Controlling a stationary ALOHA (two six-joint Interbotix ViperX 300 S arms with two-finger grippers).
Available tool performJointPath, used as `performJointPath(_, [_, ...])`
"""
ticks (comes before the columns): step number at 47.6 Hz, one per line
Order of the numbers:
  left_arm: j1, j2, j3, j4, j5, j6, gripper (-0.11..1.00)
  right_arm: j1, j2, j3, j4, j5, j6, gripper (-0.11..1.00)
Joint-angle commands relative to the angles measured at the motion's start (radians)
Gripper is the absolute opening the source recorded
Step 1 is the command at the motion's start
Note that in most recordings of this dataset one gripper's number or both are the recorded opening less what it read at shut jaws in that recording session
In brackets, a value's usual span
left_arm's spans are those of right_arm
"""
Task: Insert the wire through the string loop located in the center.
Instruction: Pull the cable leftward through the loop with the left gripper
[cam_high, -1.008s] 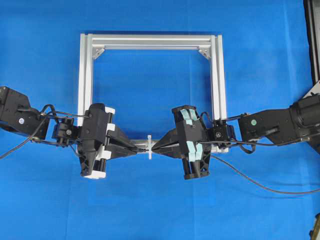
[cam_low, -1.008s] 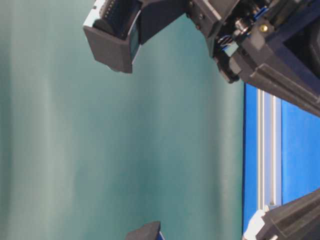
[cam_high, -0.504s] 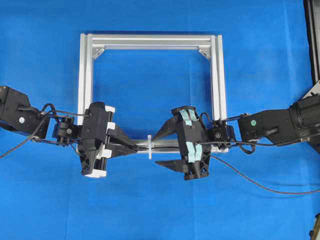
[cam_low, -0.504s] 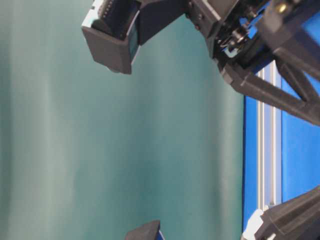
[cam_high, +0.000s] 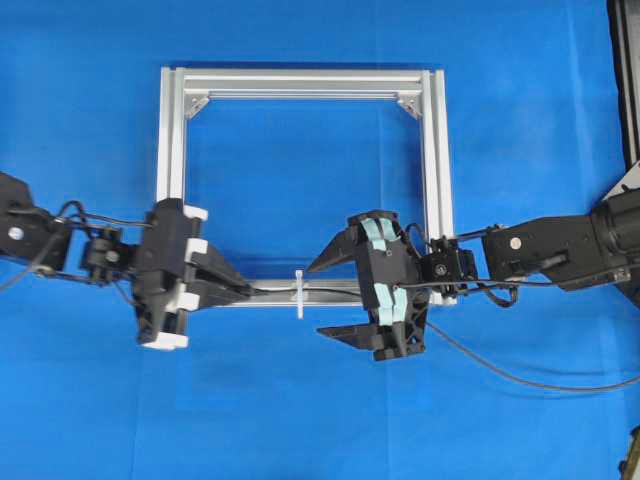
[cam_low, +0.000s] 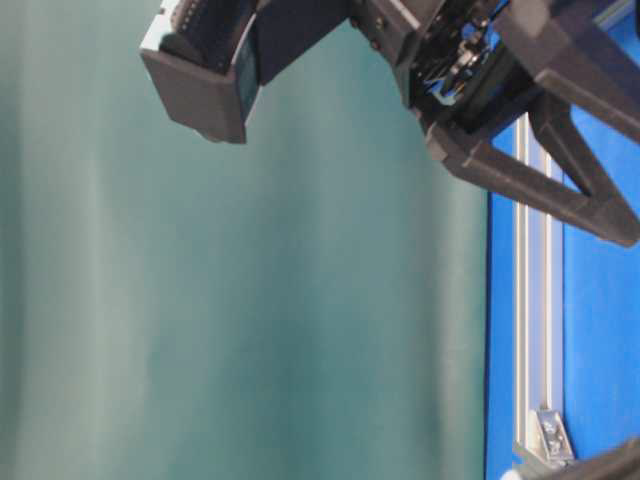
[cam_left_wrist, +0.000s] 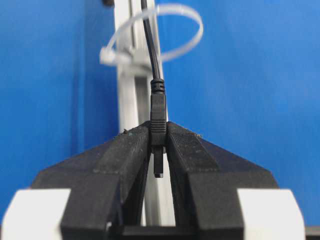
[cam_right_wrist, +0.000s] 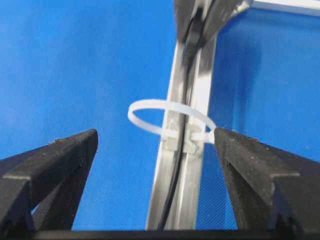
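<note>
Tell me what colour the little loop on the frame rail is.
White. The loop shows best in the left wrist view, with the black wire running through it.

The whole blue table (cam_high: 300, 420) is seen straight down from high above. The table-level view is turned sideways, close against an arm, with the aluminium frame (cam_low: 532, 300) at its right edge. Each wrist view is taken close along its jaws; the string loop (cam_left_wrist: 165, 35) and frame rail are shared.
</note>
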Motion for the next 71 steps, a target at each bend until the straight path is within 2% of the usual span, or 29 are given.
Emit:
performJointPath(1, [-0.009,-0.061,0.031,-0.002,-0.005,0.0,0.08,0.005,-0.031,-0.012,0.002,0.006,0.002,0.84])
performJointPath(14, [-0.049,-0.195,0.178,-0.002,-0.003,-0.008,0.08,0.011,-0.041,-0.02,0.002,0.028,0.002,0.84])
performJointPath(22, [-0.072,-0.318,0.291,0.0,0.021,-0.057,0.08,0.012,-0.051,-0.023,0.002,0.028,0.002,0.84])
performJointPath(29, [-0.084,-0.417,0.364,-0.002,0.094,-0.092,0.08,0.012,-0.054,-0.028,0.002,0.028,0.002,0.84])
performJointPath(39, [-0.086,-0.5,0.396,0.0,0.181,-0.083,0.08,0.012,-0.054,-0.032,0.002,0.028,0.002,0.84])
performJointPath(56, [-0.086,-0.488,0.383,0.0,0.21,-0.094,0.09,0.012,-0.054,-0.032,0.002,0.028,0.002,0.84])
performJointPath(58, [-0.083,-0.485,0.382,0.0,0.213,-0.094,0.12,0.014,-0.054,-0.032,0.002,0.028,0.002,0.84])
performJointPath(60, [-0.081,-0.483,0.382,-0.002,0.215,-0.095,0.22,0.014,-0.054,-0.032,0.002,0.028,0.002,0.84])
performJointPath(68, [-0.075,-0.485,0.379,-0.002,0.219,-0.1,0.74,0.017,-0.054,-0.032,0.002,0.028,0.0,0.84])
performJointPath(71, [-0.055,-0.483,0.379,-0.002,0.219,-0.101,0.86,0.015,-0.054,-0.031,0.002,0.028,0.0,0.84])
